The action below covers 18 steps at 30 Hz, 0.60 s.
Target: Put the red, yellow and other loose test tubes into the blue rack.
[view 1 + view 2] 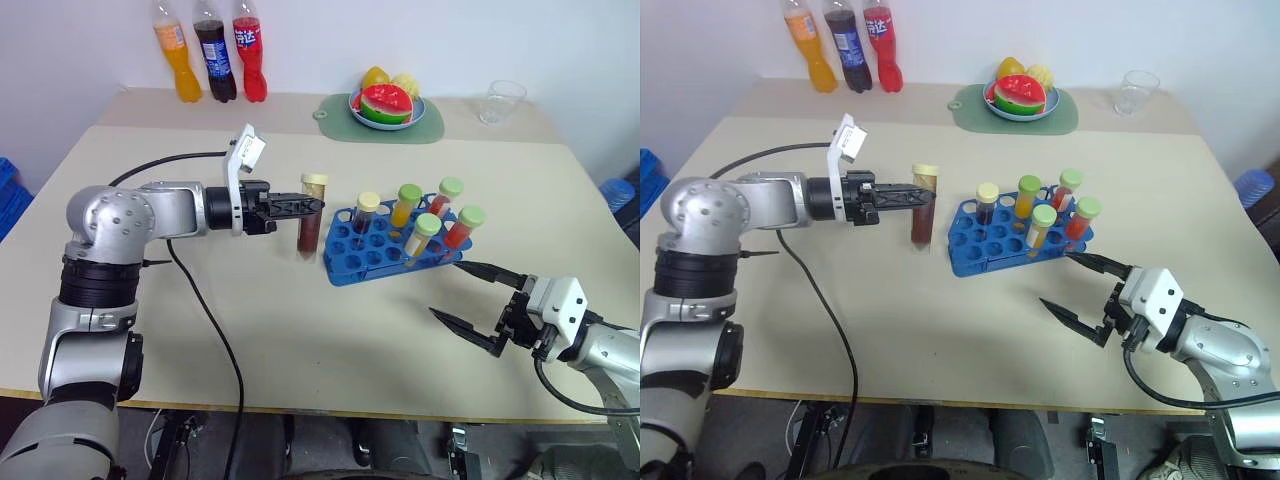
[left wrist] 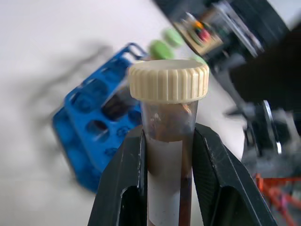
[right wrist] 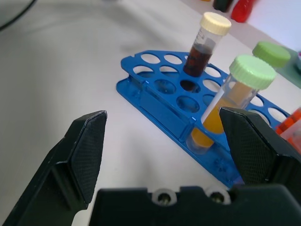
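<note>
Right fingers point(image 1: 470, 297) spread, empty, near desk's front edge. Left fingers point(image 1: 300, 206) clamp brown tube point(image 1: 311, 214); keep it upright, centre over a free rack point(image 1: 345, 262) hole.

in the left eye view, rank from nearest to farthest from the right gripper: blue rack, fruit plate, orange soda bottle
1. blue rack: just beyond the right gripper, mid-table.
2. fruit plate: far side of the table, on a green mat.
3. orange soda bottle: far left corner, against the wall.

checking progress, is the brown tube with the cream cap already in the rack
No, the left gripper holds that brown tube upright beside the blue rack.
</note>
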Each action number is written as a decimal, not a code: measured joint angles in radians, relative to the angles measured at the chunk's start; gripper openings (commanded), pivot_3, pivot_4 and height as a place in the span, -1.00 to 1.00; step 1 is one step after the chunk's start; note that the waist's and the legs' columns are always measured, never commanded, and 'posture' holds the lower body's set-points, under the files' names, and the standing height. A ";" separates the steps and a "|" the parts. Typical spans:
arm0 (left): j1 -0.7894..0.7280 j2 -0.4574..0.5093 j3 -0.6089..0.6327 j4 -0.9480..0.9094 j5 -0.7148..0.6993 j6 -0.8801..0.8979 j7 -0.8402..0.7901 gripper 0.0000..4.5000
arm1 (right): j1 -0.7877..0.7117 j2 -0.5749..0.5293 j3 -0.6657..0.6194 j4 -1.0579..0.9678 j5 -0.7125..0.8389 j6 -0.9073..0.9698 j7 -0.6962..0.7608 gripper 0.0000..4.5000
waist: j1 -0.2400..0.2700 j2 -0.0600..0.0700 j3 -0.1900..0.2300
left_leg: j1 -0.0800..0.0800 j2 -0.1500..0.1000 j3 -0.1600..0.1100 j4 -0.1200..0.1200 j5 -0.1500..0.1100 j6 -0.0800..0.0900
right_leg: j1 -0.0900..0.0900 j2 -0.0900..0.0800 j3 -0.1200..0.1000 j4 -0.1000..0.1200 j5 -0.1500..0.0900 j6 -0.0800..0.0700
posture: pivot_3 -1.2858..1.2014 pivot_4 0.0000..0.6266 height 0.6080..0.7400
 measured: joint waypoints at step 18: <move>-0.063 -0.411 -0.158 0.538 0.602 -0.990 -0.476 -0.68 | 0.256 0.265 -0.030 -0.124 -0.195 -0.039 -0.331 0.88 | -0.005 0.000 0.000 | -0.002 0.000 0.000 0.001 -0.003 0.007 | -0.001 0.001 0.002 -0.003 0.000 0.001 | 0.03 -0.52 1.00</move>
